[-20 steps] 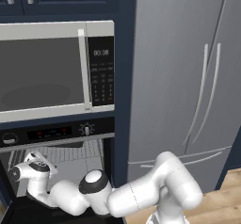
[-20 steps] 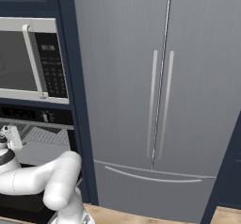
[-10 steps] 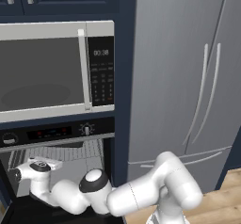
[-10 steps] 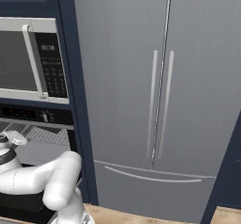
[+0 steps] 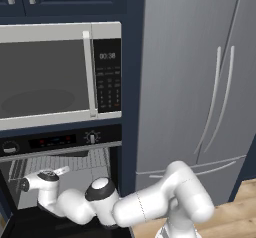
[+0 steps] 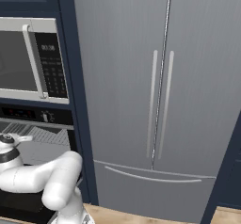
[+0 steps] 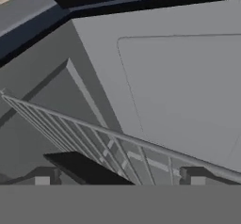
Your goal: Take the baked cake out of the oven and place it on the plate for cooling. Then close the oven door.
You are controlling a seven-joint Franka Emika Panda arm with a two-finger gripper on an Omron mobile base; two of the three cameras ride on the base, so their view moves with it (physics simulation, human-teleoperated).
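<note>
left base view, fridge (image 5: 200,82): grey double doors, right of the navy cabinet column.
microwave (image 5: 55,74): grey front, directly above the oven.
oven (image 5: 60,157): black, cavity exposed, wire rack (image 5: 60,162) inside.
oven door (image 5: 45,224): swung down flat, dark panel under the arm.
arm: reaches low and left into the oven mouth.
gripper (image 7: 117,176): fingers (image 7: 42,177) spread wide, nothing between them, over the rack.
cake: can't make it out.
</note>
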